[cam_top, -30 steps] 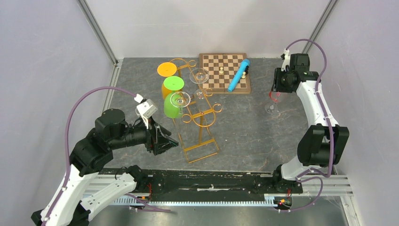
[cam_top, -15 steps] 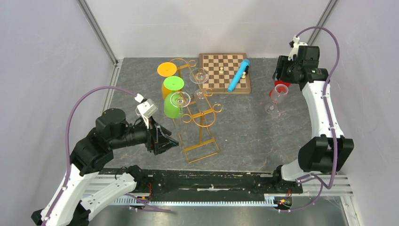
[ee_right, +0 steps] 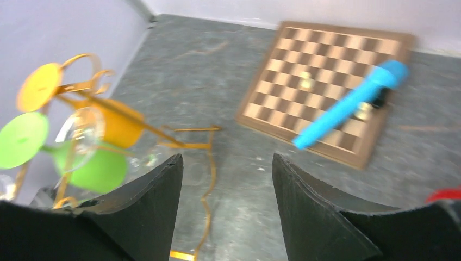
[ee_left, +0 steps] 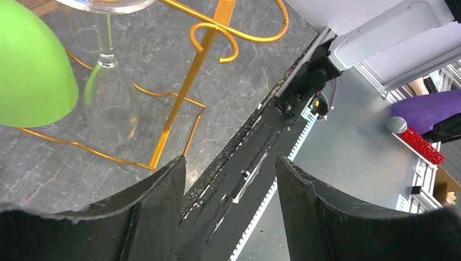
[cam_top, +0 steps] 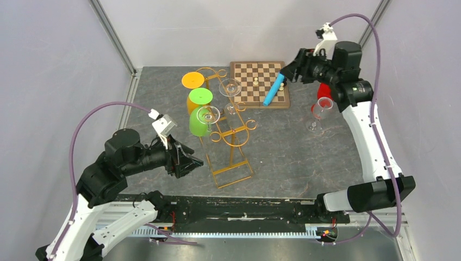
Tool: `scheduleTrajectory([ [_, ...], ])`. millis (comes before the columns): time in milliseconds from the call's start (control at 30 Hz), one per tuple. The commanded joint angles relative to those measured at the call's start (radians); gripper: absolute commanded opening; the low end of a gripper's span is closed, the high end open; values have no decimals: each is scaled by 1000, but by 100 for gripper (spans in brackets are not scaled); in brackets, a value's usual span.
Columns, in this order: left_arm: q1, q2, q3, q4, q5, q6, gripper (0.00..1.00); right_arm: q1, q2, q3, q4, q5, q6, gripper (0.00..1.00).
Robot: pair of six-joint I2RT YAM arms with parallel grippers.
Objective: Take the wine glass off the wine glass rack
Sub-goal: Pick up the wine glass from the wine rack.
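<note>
Two claws, both spread and empty: the left claw [cam_top: 194,165] hovers beside the wine glass rack [cam_top: 232,142] on the counter [cam_top: 293,152]. Two clear wine glasses hang bowl-down from scroll hooks, beside a green glass [cam_top: 198,124] and an orange glass [cam_top: 192,80]. Rightward lies a chessboard [cam_top: 255,89] bearing a blue tube [cam_top: 275,87], with the right claw [cam_top: 287,72] above its right edge. Farther right, another wine glass [cam_top: 321,111], clear with a red object behind it, stands upright on the counter.

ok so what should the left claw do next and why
Probably turn the left claw toward a clear wine glass: it is open and empty, and the glass hangs upside down on the gold rack, outside its gap.
</note>
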Motion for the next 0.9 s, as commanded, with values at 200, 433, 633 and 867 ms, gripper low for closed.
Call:
scheduleTrajectory([
  [200, -1, -39, -17, 41, -112, -5, 68, 193, 53, 47, 242, -165, 172, 63],
  [433, -1, -47, -35, 53, -166, -15, 68, 267, 102, 8, 294, -184, 198, 61],
  [633, -1, -70, -45, 72, -229, -29, 68, 294, 139, 1, 319, -220, 224, 57],
  [867, -1, -86, -50, 82, -303, -45, 68, 316, 163, -10, 319, -233, 230, 54],
])
